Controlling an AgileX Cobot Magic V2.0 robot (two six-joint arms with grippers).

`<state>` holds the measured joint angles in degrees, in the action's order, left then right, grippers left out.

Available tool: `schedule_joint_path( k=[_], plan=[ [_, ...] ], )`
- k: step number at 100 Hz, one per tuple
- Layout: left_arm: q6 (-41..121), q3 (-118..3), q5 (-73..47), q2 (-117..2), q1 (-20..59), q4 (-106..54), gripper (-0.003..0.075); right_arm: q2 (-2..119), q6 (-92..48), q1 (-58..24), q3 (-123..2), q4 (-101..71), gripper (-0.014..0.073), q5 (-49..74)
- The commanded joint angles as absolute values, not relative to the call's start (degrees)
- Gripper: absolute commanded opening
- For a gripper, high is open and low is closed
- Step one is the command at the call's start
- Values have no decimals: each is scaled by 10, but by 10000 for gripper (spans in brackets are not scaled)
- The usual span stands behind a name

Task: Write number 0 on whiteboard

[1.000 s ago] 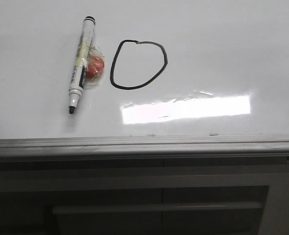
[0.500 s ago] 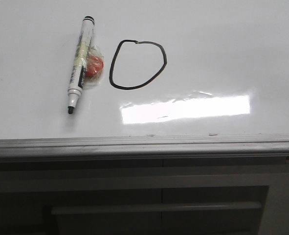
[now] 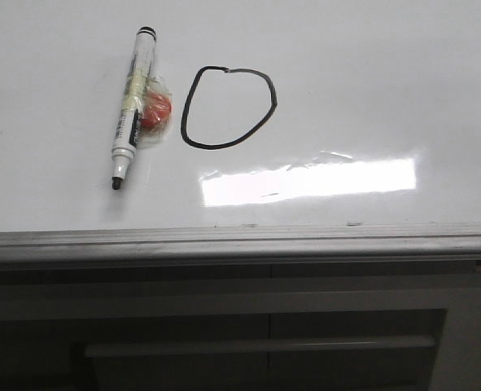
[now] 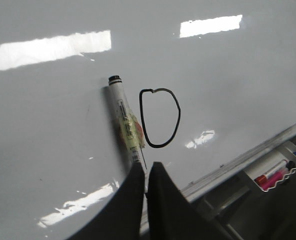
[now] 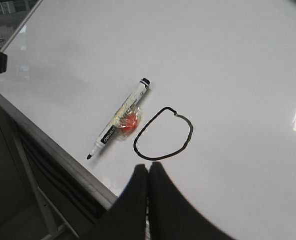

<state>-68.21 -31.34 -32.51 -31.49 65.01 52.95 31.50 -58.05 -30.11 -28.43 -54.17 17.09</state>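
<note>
The whiteboard (image 3: 370,98) lies flat, glossy white, with a grey metal rail along its near edge and a bright glare patch. On it lies an uncapped marker (image 3: 133,107) with a red piece taped to its barrel, just beside the number 0 (image 3: 229,107).

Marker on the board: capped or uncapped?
Uncapped. The marker lies flat on the whiteboard with its dark tip bare; no cap shows.

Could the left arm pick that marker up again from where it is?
Probably yes. The marker lies flat on the whiteboard, uncapped, with nothing over it, only a red blob taped to its side. The left end effector, fingers together, hangs just above the marker's tip end.
</note>
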Motion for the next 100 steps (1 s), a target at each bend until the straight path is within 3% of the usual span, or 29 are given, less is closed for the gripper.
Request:
schedule_joint_path(
  k=[1, 20, 62, 84, 95, 100],
  plan=[
    [-682, -325, -300, -314, 654, 597, -20, 315, -586, -297, -298, -547, -69, 152],
    [-682, -294, -240, -312, 614, 691, -20, 315, -586, -297, -298, -547, -68, 152],
    [-683, -204, 166, -242, 247, 709, -20, 315, -586, -297, -298, -547, -69, 152],
    [-694, -196, 239, -238, 139, 718, -20, 315, -586, -297, -298, -547, -69, 152],
    [-825, -197, 265, -231, 98, 839, -20, 315, -586, -297, -298, -547, -69, 152],
    [-838, -192, 265, -225, 83, 823, -20, 315, -586, -297, -298, -547, -69, 152]
  ],
)
